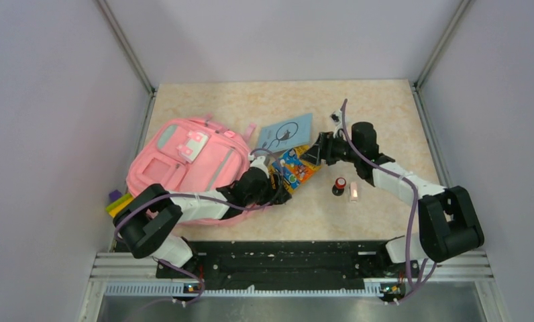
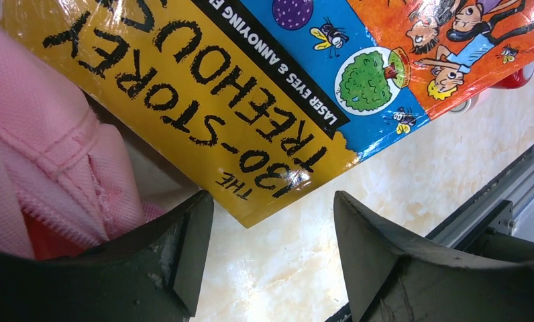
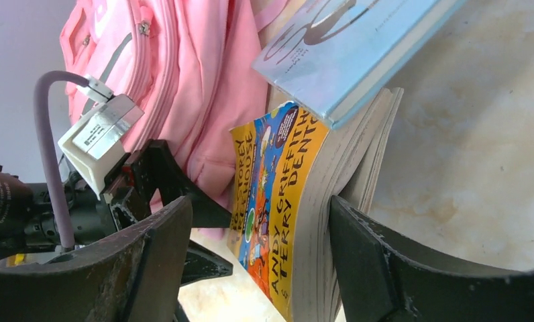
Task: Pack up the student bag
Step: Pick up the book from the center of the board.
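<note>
Bag [image 1: 184, 161] lies flat on the surface [image 1: 385, 114], left side. My left gripper [image 2: 272, 198], jaws apart, sits at the book [image 1: 294, 168] corner. My right gripper [image 3: 259, 201] straddles its page edge, wide, nothing clamped. Probably a two-handed lift into the bag.

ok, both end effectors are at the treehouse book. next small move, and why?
Probably close the right end effector on the treehouse book: the book sits between its open jaws, pages by one finger. The left end effector is open short of the book's corner beside the student bag, so it holds nothing.
</note>
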{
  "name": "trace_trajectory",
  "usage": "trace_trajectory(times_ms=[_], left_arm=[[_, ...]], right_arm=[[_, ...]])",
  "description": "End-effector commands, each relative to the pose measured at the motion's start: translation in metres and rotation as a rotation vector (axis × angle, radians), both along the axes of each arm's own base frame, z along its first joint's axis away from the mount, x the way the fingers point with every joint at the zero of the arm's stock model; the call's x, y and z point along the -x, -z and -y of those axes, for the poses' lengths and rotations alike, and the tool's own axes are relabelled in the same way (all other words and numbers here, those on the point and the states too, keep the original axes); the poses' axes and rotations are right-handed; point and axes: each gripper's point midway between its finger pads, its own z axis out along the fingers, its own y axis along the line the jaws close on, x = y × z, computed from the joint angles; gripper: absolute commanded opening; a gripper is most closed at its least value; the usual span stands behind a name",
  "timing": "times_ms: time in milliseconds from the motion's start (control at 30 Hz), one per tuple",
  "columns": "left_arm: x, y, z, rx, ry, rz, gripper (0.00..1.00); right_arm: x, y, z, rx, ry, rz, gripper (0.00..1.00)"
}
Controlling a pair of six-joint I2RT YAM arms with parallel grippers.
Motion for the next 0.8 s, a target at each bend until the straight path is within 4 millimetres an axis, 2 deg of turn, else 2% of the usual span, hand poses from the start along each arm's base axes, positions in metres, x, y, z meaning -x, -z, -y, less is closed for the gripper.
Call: trace_trajectory(times_ms=[0,133,233,300,400,467,567,767], left_arm=[[-0.01,-0.031,0.018,0.091,0.034,0.095,0.7],[-0.009,-0.033,0.016,0.084,0.047,0.113,0.69],[-0.009,-0.036,0.013,0.074,0.052,0.135,0.69],[-0.009,-0.042,0.011,0.066,0.059,0.162,0.7],[-0.005,-0.051,0.007,0.053,0.085,0.201,0.72],[-0.007,-0.056,0.0,0.04,0.071,0.239,0.74],[-0.003,-0.06,-0.002,0.041,0.093,0.26,0.75],[0.008,-0.066,0.004,0.096,0.155,0.27,0.75]], right_arm=[[0.064,0.018,-0.027,-0.048,-0.239,-0.195,0.2],[0.062,0.031,-0.024,0.003,-0.213,-0.207,0.0],[0.058,0.03,-0.021,0.04,-0.177,-0.18,0.0],[0.053,0.022,-0.017,0.054,-0.137,-0.143,0.0],[0.047,-0.004,-0.012,0.038,-0.091,-0.03,0.0],[0.051,-0.023,-0.013,-0.003,-0.117,0.069,0.0],[0.057,-0.038,-0.015,-0.044,-0.138,0.122,0.0],[0.063,-0.03,-0.018,-0.069,-0.151,0.055,0.0]])
